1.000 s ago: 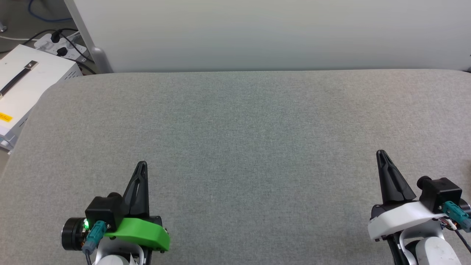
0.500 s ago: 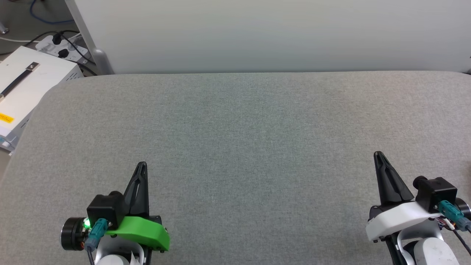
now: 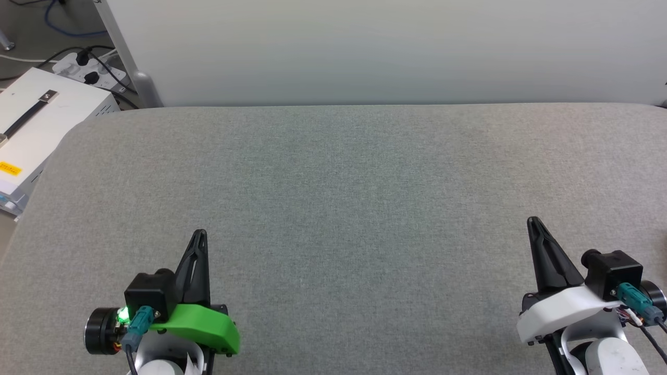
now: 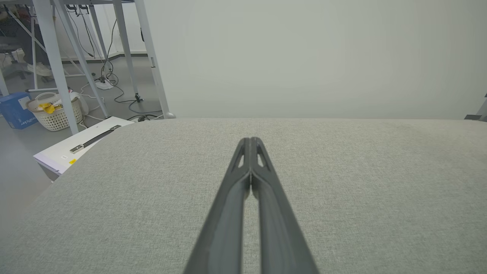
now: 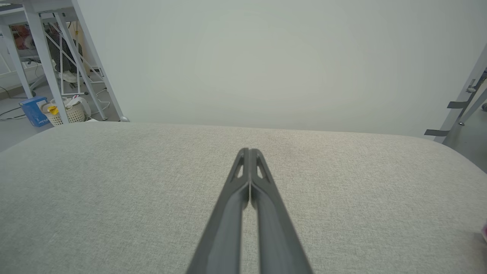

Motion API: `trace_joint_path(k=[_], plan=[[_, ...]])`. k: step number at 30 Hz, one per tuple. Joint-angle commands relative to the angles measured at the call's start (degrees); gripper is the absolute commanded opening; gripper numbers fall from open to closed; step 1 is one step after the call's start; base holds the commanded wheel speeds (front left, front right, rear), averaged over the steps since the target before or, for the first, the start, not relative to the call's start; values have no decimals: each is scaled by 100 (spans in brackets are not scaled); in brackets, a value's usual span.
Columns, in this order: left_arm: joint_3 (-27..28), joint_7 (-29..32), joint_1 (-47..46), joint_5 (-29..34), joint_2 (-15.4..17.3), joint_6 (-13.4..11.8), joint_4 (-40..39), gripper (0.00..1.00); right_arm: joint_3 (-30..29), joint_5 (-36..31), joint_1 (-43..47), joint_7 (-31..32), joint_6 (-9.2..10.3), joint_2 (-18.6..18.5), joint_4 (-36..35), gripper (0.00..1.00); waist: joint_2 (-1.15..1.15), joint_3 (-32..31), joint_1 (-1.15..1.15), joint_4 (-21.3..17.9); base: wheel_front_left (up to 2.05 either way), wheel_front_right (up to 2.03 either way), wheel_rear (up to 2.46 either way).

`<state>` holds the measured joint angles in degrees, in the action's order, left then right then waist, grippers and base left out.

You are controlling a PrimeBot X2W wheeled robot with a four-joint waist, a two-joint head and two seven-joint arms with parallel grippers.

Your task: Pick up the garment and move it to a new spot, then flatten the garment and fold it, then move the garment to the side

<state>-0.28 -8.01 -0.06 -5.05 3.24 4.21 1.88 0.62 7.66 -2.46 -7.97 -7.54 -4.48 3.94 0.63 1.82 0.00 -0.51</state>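
Nearest me, the left gripper (image 3: 200, 233) sat low at the lower left of the head view, its two dark fingers pressed together on nothing. The right gripper (image 3: 531, 220) mirrored it at the lower right, likewise pinched closed and empty-handed. Both were poised over the grey padded table (image 3: 333, 172), tips pointing away from me.

Ahead of them the pad ran smooth and flat to its far edge. A white box (image 3: 36, 120) sat off the left corner, and a pale panel (image 3: 365, 52) stood behind.

Where the garment lay I could not tell. The one hint was a pink sliver (image 5: 485, 232) at the right edge of the right wrist view, too small to call.

That fitted two stages, I reckoned: the shirt waiting off to the side to be fetched, or folded and already sent there. Either way, my judgement was to find the cloth by eye before committing an arm, and to keep the fingertips from dragging on the pad.

Of its colour, print or folds I could say nothing for certain.
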Motion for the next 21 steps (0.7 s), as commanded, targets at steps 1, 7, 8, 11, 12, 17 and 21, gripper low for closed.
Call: trace_joint_path(k=[1, 7, 8, 11, 12, 17, 21], plan=[[8, 35, 3, 73, -17, -45, -26, 0, -14, -85, 74, 41, 3, 9, -42, 0, -30, -4, 0, 1, 0, 0, 0], [9, 104, 3, 112, -19, -79, -40, 0, -18, -146, 89, 109, 3, 23, -74, 0, -33, -20, 0, 6, 0, 0, 0], [10, 117, 3, 119, -19, -85, -43, 0, -19, -157, 92, 121, 3, 25, -80, 0, -33, -23, 0, 7, 0, 0, 0], [11, 150, 3, 138, -20, -101, -50, 0, -21, -187, 100, 154, 3, 32, -95, 0, -35, -30, 0, 9, 0, 0, 0], [11, 162, 4, 145, -20, -107, -53, 0, -22, -198, 103, 167, 3, 34, -101, 0, -35, -33, 0, 10, 0, 0, 0], [12, 219, 4, 176, -21, -135, -65, 0, -25, -248, 115, 222, 3, 45, -126, 0, -38, -46, 0, 13, 0, 0, 0], [14, 262, 4, 201, -23, -156, -74, 0, -28, -287, 125, 265, 3, 54, -146, 0, -39, -56, 0, 16, 0, 0, 0]])
